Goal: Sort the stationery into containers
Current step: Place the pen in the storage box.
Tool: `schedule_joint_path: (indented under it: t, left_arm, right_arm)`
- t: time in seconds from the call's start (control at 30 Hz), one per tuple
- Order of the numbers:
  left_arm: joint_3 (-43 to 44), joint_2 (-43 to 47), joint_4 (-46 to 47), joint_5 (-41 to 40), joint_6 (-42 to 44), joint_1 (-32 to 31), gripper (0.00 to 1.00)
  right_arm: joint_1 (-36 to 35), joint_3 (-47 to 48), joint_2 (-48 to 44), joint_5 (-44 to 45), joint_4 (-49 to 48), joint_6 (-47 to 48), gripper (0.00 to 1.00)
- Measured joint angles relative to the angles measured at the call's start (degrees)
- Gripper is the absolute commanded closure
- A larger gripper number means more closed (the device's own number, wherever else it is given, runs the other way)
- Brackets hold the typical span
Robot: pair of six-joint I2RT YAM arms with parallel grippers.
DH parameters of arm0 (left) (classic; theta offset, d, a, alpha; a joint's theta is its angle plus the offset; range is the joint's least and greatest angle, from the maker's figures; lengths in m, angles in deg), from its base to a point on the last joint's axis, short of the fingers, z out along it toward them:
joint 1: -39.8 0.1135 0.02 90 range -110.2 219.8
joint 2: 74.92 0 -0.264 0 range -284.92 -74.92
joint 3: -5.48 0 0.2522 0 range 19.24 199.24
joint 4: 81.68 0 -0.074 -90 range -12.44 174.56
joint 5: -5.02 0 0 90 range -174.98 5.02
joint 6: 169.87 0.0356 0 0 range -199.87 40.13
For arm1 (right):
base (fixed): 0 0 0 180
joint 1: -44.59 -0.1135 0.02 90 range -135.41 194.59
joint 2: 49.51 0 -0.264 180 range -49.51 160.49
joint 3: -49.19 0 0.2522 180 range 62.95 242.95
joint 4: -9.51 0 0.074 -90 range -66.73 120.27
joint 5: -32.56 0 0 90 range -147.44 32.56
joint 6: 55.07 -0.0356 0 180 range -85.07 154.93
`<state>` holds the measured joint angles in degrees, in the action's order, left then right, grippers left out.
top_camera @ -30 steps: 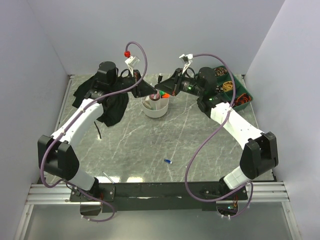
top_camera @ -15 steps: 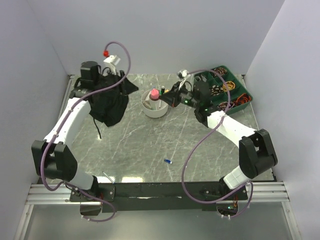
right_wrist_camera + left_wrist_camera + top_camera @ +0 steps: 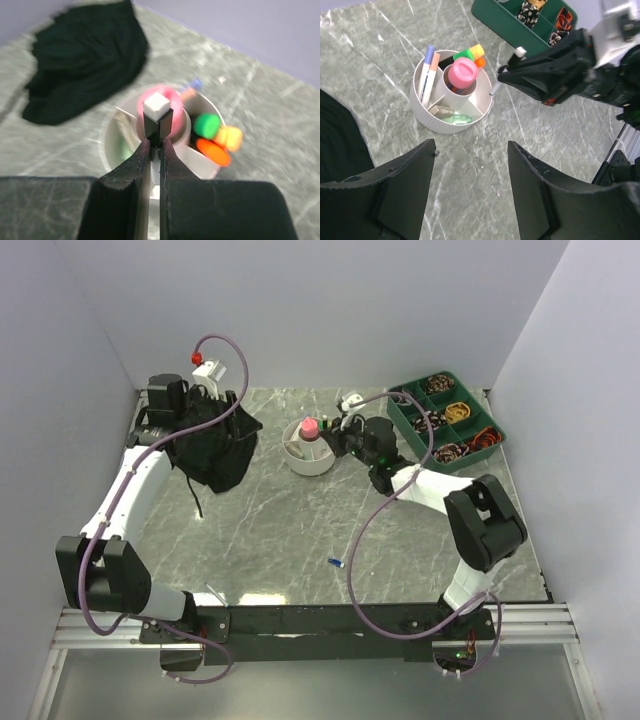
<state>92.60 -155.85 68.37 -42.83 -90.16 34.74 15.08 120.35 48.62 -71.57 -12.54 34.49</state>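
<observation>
The white divided bowl [image 3: 310, 458] [image 3: 451, 125] [image 3: 112, 145] stands at mid-back. A pink-capped bottle [image 3: 463, 72] [image 3: 310, 427] is upright in its centre, with green [image 3: 466, 54] and orange [image 3: 480, 62] highlighters and thin pens [image 3: 426, 70] around it. My right gripper [image 3: 338, 440] [image 3: 501, 76] [image 3: 155, 145] hovers at the bowl's right rim, shut on a thin black pen with a white end [image 3: 158, 117] [image 3: 520, 51]. The left gripper [image 3: 472, 146] is open and holds nothing, back from the bowl. The black bag [image 3: 215, 445] [image 3: 85, 55] lies at back left. A tiny blue piece [image 3: 336, 563] lies on the table.
A green compartment tray [image 3: 450, 425] [image 3: 520, 30] of small parts sits at the back right. A thin white stick [image 3: 215, 592] lies near the left arm's base. Walls close the table on three sides.
My left gripper opened and drew back left over the bag. The right arm folded in, and its gripper stayed by the bowl.
</observation>
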Motion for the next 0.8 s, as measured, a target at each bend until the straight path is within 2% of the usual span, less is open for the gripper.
schedule_joint_path:
  t: [0.37, 0.43, 0.47, 0.53, 0.63, 0.8]
  left_arm:
    - [-3.3, 0.1, 1.4, 0.3, -1.5, 1.6, 0.36]
    - [-3.8, 0.1, 1.8, 0.5, -1.7, 1.9, 0.35]
    - [-4.1, 0.1, 2.0, 0.6, -1.7, 2.0, 0.35]
    - [-4.4, 0.1, 2.4, 0.8, -2.2, 2.1, 0.35]
    - [-4.9, 0.1, 3.1, 1.2, -2.7, 2.3, 0.35]
    - [-5.3, 0.1, 4.0, 1.7, -3.0, 2.5, 0.35]
  right_arm:
    - [-0.2, 1.3, 6.4, 7.9, 0.8, 2.5, 1.0]
    - [-0.3, 2.4, 7.6, 8.5, 1.4, 2.3, 0.91]
    - [-0.3, 3.1, 8.2, 8.7, 1.9, 2.2, 0.83]
    - [-0.4, 4.2, 9.0, 9.0, 3.1, 2.0, 0.78]
    - [-0.9, 7.0, 10.2, 10.0, 6.0, 1.6, 0.63]
    - [-0.9, 8.6, 10.4, 10.5, 8.9, 1.5, 0.55]
